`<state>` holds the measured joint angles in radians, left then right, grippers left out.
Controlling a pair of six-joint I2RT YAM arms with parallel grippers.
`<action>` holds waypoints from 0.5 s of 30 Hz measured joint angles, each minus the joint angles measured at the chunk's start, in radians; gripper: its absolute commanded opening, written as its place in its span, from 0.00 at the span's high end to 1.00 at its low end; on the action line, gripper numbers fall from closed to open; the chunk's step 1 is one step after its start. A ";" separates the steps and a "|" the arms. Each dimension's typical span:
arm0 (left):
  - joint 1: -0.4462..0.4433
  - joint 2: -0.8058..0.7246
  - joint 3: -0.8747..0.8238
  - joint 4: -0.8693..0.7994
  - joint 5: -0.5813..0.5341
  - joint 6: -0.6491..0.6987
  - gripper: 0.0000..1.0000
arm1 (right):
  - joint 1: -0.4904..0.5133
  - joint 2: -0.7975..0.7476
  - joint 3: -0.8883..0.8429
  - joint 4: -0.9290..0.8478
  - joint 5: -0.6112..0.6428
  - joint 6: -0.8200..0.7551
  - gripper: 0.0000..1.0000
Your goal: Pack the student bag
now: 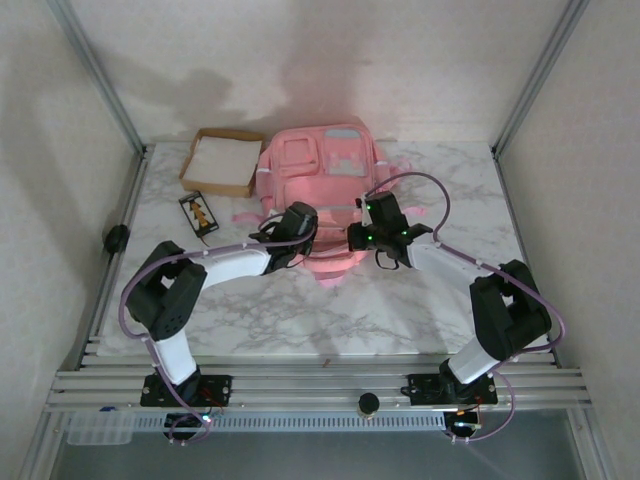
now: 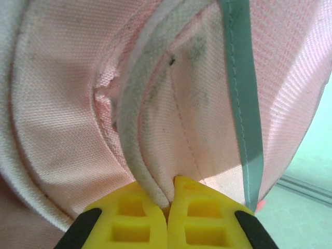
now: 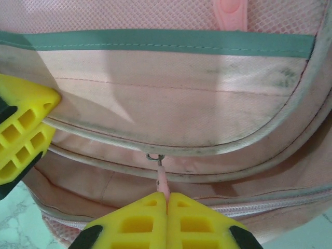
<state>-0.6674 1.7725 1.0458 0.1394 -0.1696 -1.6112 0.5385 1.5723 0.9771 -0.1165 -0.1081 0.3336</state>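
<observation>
One student bag (image 1: 320, 185) lies flat on the far middle of the marble table (image 1: 450, 200). Left gripper (image 2: 168, 187) clenched on its piped seam (image 2: 132, 129); right gripper (image 3: 167, 197) pinches a zip pull (image 3: 162, 176), both at the bag's near end. Cardboard box (image 1: 222, 160) just left of bag.

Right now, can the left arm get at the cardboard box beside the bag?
Probably not yet: the left gripper is shut on a piped edge of the student bag. Once it lets go, the way to the cardboard box looks open.
</observation>
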 measured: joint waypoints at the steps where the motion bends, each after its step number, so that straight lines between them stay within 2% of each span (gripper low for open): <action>1: 0.002 -0.013 -0.013 0.004 0.001 0.007 1.00 | -0.005 -0.004 -0.006 0.005 -0.014 -0.012 1.00; 7: 0.026 -0.101 -0.081 -0.008 0.005 0.072 1.00 | -0.025 -0.023 -0.019 -0.003 -0.045 -0.061 1.00; 15: 0.079 -0.194 -0.122 -0.076 0.090 0.220 1.00 | -0.074 -0.097 -0.071 0.002 -0.053 -0.073 1.00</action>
<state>-0.5888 1.5784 0.9241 0.0635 -0.0792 -1.3907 0.4644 1.4757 0.9058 -0.1150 -0.1612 0.2604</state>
